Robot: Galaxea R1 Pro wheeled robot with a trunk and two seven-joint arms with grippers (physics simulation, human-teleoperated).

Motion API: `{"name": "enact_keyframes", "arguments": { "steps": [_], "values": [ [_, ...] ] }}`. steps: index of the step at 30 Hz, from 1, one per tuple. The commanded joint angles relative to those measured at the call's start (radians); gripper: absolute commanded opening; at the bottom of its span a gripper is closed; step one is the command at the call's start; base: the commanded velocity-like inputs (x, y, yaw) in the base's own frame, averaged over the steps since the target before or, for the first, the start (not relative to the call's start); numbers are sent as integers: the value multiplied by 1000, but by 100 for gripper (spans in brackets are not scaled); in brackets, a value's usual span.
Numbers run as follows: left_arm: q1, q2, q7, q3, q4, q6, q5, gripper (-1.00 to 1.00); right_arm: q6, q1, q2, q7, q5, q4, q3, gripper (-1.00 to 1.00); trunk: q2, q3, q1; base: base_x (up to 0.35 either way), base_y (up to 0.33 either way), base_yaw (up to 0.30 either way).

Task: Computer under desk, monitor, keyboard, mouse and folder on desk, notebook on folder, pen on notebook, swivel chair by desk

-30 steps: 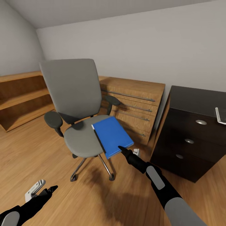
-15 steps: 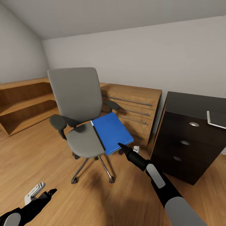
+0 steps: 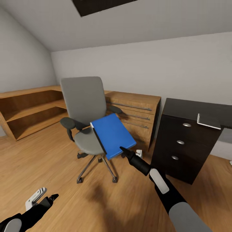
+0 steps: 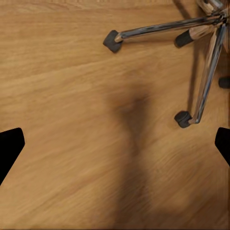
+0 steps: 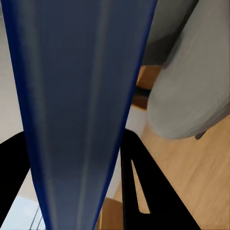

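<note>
Folder (image 3: 112,134) clamped between right gripper (image 3: 125,151) fingers

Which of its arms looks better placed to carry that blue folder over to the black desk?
The right. Its gripper already clamps the folder, and the desk lies on that side.

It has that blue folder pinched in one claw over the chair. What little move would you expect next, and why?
Probably a swing toward the desk. The right gripper is shut on the folder's near edge, and the folder is tilted up over the swivel chair seat, so carrying comes next.
</note>
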Motion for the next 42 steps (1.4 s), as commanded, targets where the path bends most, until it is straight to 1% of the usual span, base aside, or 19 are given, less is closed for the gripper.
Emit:
{"name": "enact_keyframes", "arguments": {
  "steps": [1,20,23,27,30,31,32,33,34,35,36,37,38,39,40,41,42],
  "values": [
    [-1,0,9,0,-1,4,11,100,8,0,0,0,-8,0,2,-100,0,3,-1,-40,0,0],
    [-1,-3,9,-4,2,3,13,100,8,0,-5,16,-9,3,6,-100,4,76,-9,-3,0,0],
    [-1,-3,10,-12,47,3,12,100,7,0,-6,15,-6,0,6,-100,5,88,-11,0,0,0],
    [-1,-5,7,-12,66,3,12,100,9,0,-8,16,-7,-1,7,-100,6,104,-12,0,0,0],
    [-1,-4,5,-11,82,3,12,100,10,0,-8,16,-7,-1,8,-100,27,113,-24,0,0,0],
    [-1,-4,5,-11,104,2,5,100,10,0,-8,16,-7,-1,8,-100,34,116,-28,0,0,0],
    [-1,-3,4,-11,138,0,-12,100,10,0,-8,16,-7,-1,8,-100,41,119,-32,0,0,0],
    [-1,-2,3,-11,183,-9,-40,100,10,0,-8,16,-7,-1,8,-100,48,122,-35,0,0,0],
    [-1,-2,2,-12,233,-36,-81,100,10,0,-8,16,-7,-1,8,-100,55,125,-39,0,0,0],
    [-1,-1,1,-12,285,-83,-132,100,10,0,-8,16,-7,-1,8,-100,62,129,-43,0,0,0],
    [-1,-2,0,-13,337,-149,-189,100,10,0,-8,16,-7,-1,8,-100,69,132,-47,0,0,0],
    [-1,-2,-4,-15,392,-234,-250,100,11,0,-8,16,-7,-1,8,-100,76,135,-51,0,0,0],
    [-1,-3,-10,-19,444,-315,-301,100,11,0,-8,16,-7,-1,8,-100,83,138,-55,0,0,0],
    [-1,-3,-14,-23,469,-351,-320,100,11,0,-8,16,-7,-1,8,-100,90,141,-58,0,0,0],
    [-1,-1,-20,-31,525,-416,-349,100,12,0,-8,16,-7,-1,7,-100,97,144,-62,0,0,0],
    [-1,1,-24,-38,588,-472,-368,100,12,0,-8,16,-7,-1,7,-100,104,147,-66,0,0,0],
    [-1,5,-32,-48,693,-601,-392,100,12,0,-8,16,-7,-1,7,-100,111,151,-70,0,0,0]
  ]
}}
